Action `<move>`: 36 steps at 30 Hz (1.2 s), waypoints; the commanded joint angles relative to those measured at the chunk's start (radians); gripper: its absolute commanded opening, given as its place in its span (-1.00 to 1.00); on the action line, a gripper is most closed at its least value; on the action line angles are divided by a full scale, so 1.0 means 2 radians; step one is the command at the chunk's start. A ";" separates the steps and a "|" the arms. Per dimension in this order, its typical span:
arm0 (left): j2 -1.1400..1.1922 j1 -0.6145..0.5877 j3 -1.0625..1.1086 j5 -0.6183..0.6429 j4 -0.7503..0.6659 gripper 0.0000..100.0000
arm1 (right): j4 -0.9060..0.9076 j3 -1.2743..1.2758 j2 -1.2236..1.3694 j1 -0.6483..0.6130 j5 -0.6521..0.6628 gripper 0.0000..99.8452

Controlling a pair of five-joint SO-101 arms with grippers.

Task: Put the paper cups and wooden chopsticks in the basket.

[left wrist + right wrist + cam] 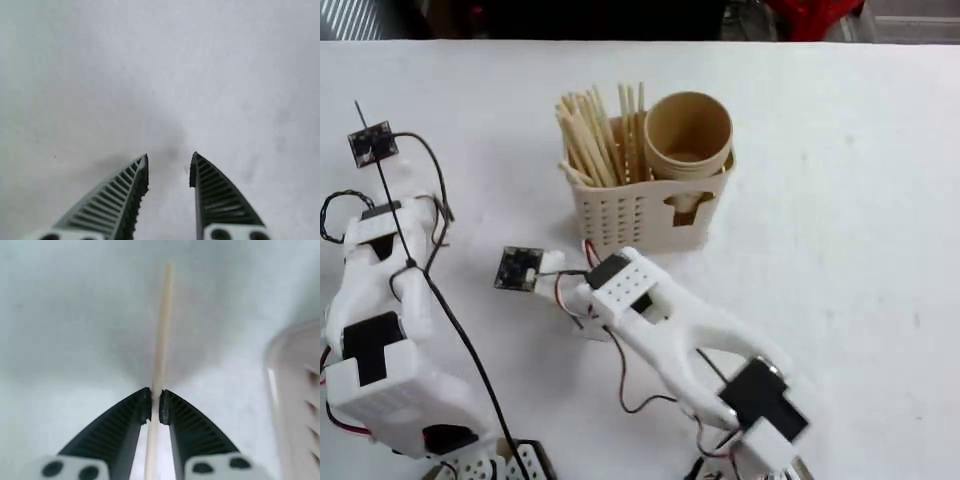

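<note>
A cream perforated basket [645, 215] stands at the table's middle. It holds a bundle of wooden chopsticks [595, 140] on one side and stacked brown paper cups [688, 135] on the other. My right gripper [155, 402] is shut on a single wooden chopstick [162, 330], which points away over the white table, with the basket's wall [295, 390] close beside it. In the high view the right arm [650, 310] sits just in front of the basket. My left gripper [169, 167] is open over bare table, nothing between its fingers; its arm [380, 290] stands at the far left.
The white table [840, 200] spreads wide to the right of and behind the basket. Loose cables [460, 330] run between the two arms near the front edge. The right arm's wrist camera board [518, 268] juts out left of the basket.
</note>
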 commanded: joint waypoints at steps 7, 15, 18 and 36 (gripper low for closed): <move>-0.003 0.006 -0.012 0.003 -0.008 -0.69 | 0.017 0.081 -0.339 0.030 -0.029 -0.97; -0.003 0.006 -0.012 0.003 -0.008 -0.69 | -0.054 0.041 -0.563 0.032 -0.072 -0.97; -0.003 0.006 -0.011 0.003 -0.008 -0.69 | -0.148 0.012 -0.560 0.033 -0.071 -0.97; -0.003 0.006 -0.012 0.003 -0.008 -0.69 | -0.330 -0.172 -0.269 0.078 -0.074 -0.96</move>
